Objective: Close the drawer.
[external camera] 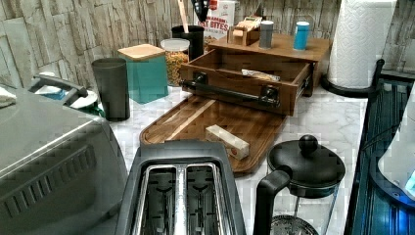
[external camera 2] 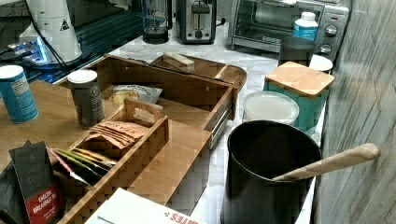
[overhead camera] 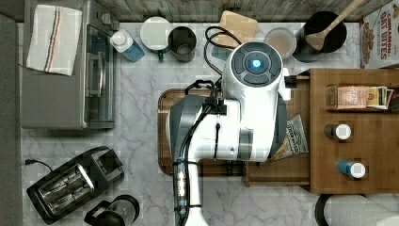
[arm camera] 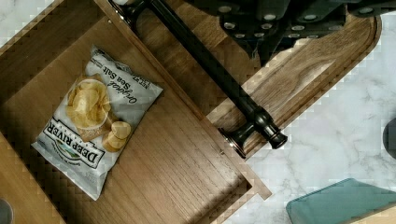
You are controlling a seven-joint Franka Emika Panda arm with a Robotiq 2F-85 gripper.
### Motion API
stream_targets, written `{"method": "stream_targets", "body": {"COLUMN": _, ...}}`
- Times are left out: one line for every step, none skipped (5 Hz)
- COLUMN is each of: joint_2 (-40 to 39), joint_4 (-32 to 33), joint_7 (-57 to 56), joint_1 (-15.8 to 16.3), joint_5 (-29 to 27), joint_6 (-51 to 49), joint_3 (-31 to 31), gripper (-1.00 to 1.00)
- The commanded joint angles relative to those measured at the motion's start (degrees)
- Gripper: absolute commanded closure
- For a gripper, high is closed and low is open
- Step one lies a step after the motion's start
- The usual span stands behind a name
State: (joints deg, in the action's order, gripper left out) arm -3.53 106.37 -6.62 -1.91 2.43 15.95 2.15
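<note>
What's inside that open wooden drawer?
The drawer holds one bag of chips, lying flat on its floor. In the top view the robot's arm covers much of the drawer, but the wrist view shows nothing else inside.

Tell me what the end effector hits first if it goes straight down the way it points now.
Probably the wooden tray board, right beside the drawer handle bar. Depth is unclear from the wrist view, so the bar could come first.

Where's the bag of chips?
The chip bag lies flat inside the open drawer, near its middle in the left view, behind the black handle.
</note>
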Motion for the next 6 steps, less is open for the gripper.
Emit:
{"method": "stream_targets", "body": {"joint_2": -0.06, "joint_4": -0.02, "joint_7": 0.0, "joint_1": 0.01, "joint_5": 0.66, "joint_6": 0.01, "joint_3": 0.03, "gripper": 1.0}}
{"method": "stream_targets", "body": {"joint_2": -0.05, "joint_4": -0.02, "joint_7": 0.0, "joint_1": -0.02, "joint_5": 0.66, "joint_6": 0.01, "joint_3": 0.0, "gripper": 1.0}}
{"method": "stream_targets", "body": {"joint_2": 0.68, "joint_4": 3.44, "joint_7": -4.76, "joint_1": 0.39, "joint_5": 0.94, "joint_6": 1.92, "joint_3": -0.47, "gripper": 1.0}}
{"method": "stream_targets", "body": {"joint_2": 0.47, "joint_4": 4.6, "joint_7": -11.24, "joint_1": -2.47, "joint_5": -1.24, "joint_6": 2.23, "joint_3": -3.96, "gripper": 1.0}}
{"method": "stream_targets", "body": {"joint_2": 2.35, "joint_4": 8.7, "joint_7": -19.3, "joint_1": 1.03, "joint_5": -1.98, "joint_6": 5.76, "joint_3": -2.19, "gripper": 1.0}}
{"method": "stream_targets", "body": {"joint_2": 4.05, "joint_4": 13.71, "joint_7": -19.75, "joint_1": 2.28, "joint_5": -1.86, "joint_6": 10.7, "joint_3": -3.14, "gripper": 1.0}}
